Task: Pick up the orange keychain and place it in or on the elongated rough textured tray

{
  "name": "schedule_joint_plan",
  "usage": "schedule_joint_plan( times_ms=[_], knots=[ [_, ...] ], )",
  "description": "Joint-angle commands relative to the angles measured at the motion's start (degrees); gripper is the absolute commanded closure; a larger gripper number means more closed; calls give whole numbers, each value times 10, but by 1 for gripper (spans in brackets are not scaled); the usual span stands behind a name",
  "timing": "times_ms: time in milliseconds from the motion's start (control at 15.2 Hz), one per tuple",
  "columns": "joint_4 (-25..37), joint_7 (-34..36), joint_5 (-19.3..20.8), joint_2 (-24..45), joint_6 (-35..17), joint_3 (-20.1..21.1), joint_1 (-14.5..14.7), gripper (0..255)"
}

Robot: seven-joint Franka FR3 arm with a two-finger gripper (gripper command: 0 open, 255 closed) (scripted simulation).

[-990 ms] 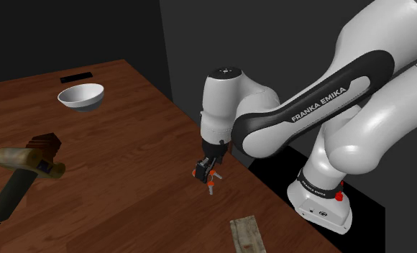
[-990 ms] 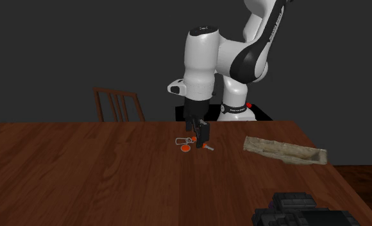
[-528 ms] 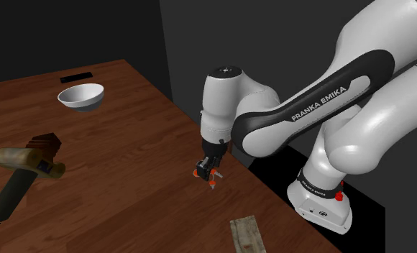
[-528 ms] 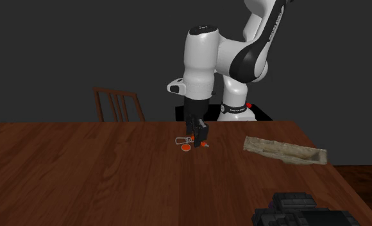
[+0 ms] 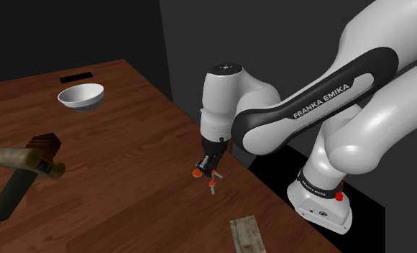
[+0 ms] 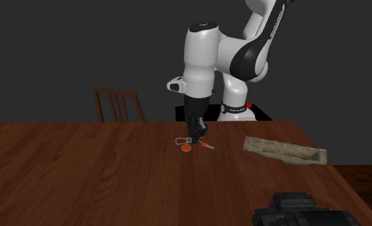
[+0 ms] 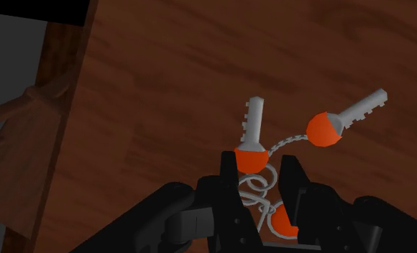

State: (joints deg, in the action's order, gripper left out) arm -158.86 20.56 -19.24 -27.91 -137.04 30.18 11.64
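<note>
- Second exterior view: the wooden table (image 6: 82, 173) is reached over by the arm (image 6: 201, 64).
- The elongated rough tray (image 6: 284, 151) is seen empty, well apart from the gripper (image 6: 195, 139) (toward this view's right); placing is not yet done.
- The gripper is narrowed onto the rings of the orange keychain (image 7: 251, 155), which appears clasped.
- The keychain is found at or just above the tabletop; lifting and carrying are left.

keychain (image 7: 251, 157) between gripper (image 7: 261, 172) fingers, perhaps touching table (image 6: 82, 173) | tray (image 6: 284, 153) on table, second exterior view's right
</note>
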Motion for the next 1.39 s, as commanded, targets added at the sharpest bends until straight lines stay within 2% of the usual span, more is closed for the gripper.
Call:
schedule_joint_plan(
  times_ms=[0, 1320],
  knots=[
    [5, -1, 0, -11, 18, -4, 3, 255],
    [105, -1, 25, -100, 207, -53, 2, 255]
  ],
)
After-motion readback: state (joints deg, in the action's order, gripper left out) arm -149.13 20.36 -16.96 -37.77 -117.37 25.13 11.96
